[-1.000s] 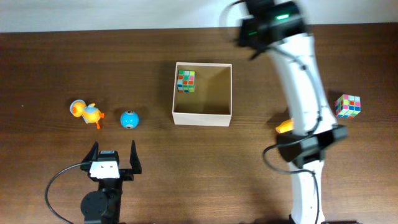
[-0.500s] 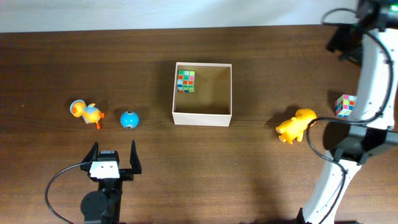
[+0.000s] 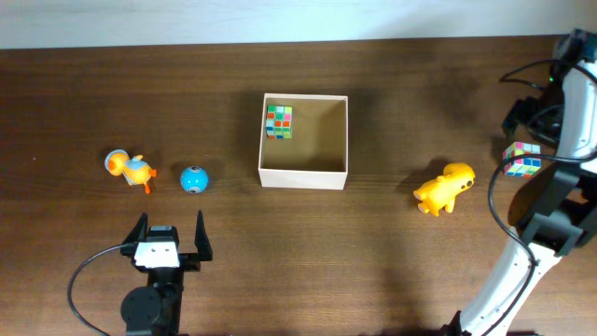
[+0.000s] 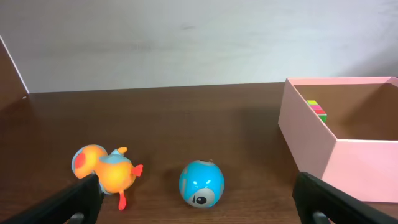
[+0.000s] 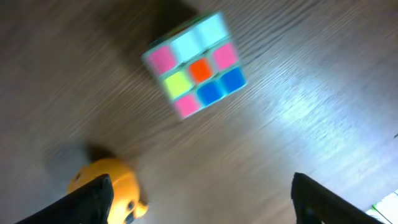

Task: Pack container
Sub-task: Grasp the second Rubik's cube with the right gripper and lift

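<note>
Container (image 3: 303,176): on table (image 3: 75,112), open side up, one colour cube (image 3: 279,120) in its far-left corner.
Left end effector (image 3: 170,227): spread wide, empty, near-left of container.
Right end effector (image 5: 202,202): spread wide, empty, by loose cube (image 5: 194,65), far right of container.

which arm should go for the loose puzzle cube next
Right. The right gripper, open, hangs close to the loose cube, which shows large in its wrist view. The left gripper sits far off, by the blue ball and duck.
</note>
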You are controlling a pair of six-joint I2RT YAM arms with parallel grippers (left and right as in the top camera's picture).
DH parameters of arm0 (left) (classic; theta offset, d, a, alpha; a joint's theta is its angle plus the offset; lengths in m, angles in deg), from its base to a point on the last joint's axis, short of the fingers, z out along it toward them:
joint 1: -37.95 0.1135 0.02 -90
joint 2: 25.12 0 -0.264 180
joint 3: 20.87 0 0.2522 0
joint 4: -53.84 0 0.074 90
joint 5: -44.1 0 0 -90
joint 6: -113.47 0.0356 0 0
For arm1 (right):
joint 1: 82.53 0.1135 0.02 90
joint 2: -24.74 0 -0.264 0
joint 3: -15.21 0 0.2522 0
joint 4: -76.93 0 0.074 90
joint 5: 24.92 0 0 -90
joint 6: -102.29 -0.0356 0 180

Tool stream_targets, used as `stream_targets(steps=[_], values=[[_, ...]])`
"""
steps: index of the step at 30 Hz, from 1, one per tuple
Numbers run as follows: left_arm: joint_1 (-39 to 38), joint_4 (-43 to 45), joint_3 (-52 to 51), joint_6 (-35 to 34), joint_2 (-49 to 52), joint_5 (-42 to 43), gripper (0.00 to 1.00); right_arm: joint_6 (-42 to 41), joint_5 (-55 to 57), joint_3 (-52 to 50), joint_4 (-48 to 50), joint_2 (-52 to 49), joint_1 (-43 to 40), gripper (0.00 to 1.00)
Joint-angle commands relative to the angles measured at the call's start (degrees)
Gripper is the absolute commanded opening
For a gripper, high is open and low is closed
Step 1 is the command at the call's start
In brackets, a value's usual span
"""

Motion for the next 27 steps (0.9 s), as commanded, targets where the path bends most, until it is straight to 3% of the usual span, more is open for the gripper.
stream_targets(steps=[1,9,16,27], values=[[-0.2,0.0,-0.4,0.9,-0.5,-0.2,0.99,2.4,0.4,-1.6,2.1,0.5,-2.4,0.89],[-0.2,0.0,-0.4,0.9,-0.5,-0.2,0.99,11.7,-4.7,-7.7,12.3,0.5,-3.0,1.00],[-0.2,0.0,-0.4,0.9,-0.5,-0.2,0.99,16.7,-7.3,-13.3,18.9,0.3,-3.0,1.00],[-0.2,0.0,-0.4,0.9,-0.5,-0.2,0.99,17.6,-7.2,-22.5,28.8,0.3,-3.0,1.00]])
